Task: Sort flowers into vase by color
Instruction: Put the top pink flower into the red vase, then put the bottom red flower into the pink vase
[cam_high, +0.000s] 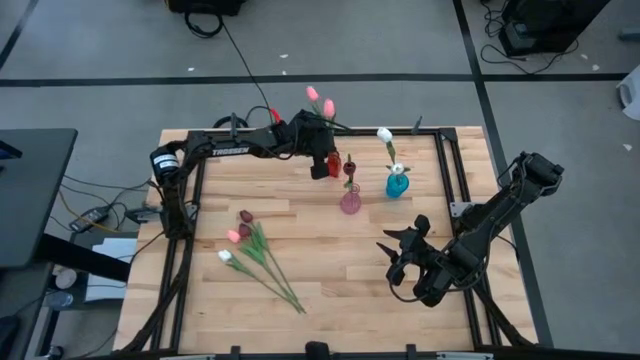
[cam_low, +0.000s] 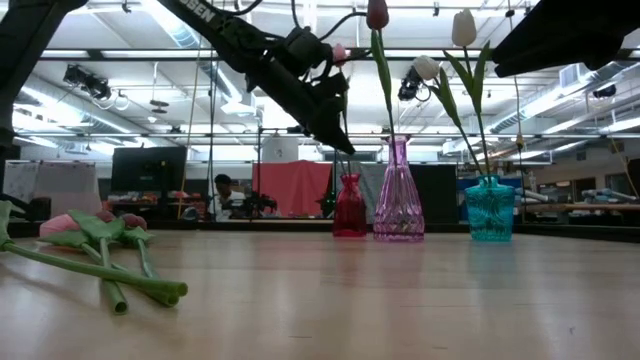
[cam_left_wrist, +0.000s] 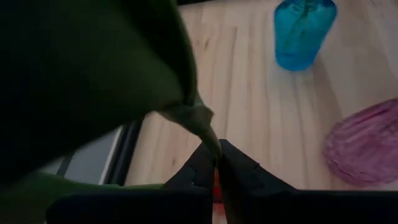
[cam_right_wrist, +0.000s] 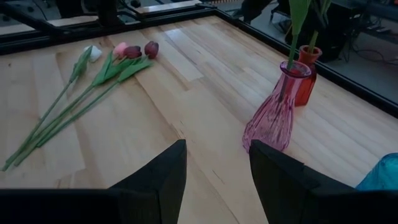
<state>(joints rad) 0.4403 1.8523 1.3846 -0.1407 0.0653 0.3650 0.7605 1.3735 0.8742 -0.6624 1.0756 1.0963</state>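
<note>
The left tool (cam_high: 322, 160), at twelve o'clock on the tabletop (cam_high: 330, 270), pinches pink tulips (cam_high: 320, 100) over the red vase (cam_high: 334, 163). The right tool (cam_high: 400, 250) waits spread at four o'clock. Four flowers (cam_high: 255, 250) lie at eight o'clock.

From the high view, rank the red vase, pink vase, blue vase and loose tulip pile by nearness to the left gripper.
1. Red vase, right beside the left gripper.
2. Pink vase, toward table centre.
3. Blue vase, farther right.
4. Loose tulip pile, front left.
</note>
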